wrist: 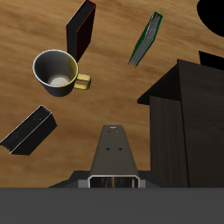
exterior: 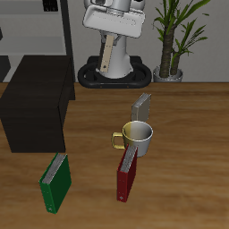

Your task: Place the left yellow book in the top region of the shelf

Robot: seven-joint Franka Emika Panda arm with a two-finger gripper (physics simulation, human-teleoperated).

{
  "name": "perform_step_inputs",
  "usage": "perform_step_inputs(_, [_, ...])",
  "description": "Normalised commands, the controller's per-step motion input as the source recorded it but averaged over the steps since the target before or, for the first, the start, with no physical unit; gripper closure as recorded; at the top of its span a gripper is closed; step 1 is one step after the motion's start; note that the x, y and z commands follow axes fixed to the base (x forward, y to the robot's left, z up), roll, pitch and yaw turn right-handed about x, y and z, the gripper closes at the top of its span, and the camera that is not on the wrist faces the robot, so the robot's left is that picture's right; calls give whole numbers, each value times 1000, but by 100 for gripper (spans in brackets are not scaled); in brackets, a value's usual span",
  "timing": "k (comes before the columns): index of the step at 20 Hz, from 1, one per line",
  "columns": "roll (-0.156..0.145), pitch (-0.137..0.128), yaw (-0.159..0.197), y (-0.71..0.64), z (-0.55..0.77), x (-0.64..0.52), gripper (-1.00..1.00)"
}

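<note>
Now the gripper (exterior: pixel 109 38), high at the table's far side, grips the left yellow book (exterior: pixel 107 57); next, carry it over the shelf (exterior: pixel 36 100) top and lower.

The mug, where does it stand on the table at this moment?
In the exterior view the mug stands upright between two books: the dark red book nearer the table's front edge, touching or nearly touching it, and a greyish book just behind it.

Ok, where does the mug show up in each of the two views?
Exterior view: the mug stands mid-table, the dark red book just nearer the front edge.
Wrist view: the mug is seen from above, open, next to the dark red book.
Shared landmark: the shelf.
</note>
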Motion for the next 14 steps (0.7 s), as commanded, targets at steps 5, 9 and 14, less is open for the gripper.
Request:
perform_step_inputs(5, [-87, -8, 48, -195, -318, 175, 100])
perform_step_inputs(9, [-63, 15, 14, -112, -385, 130, 100])
perform_step_inputs(14, [-74, -30, 20, -12, -304, 150, 100])
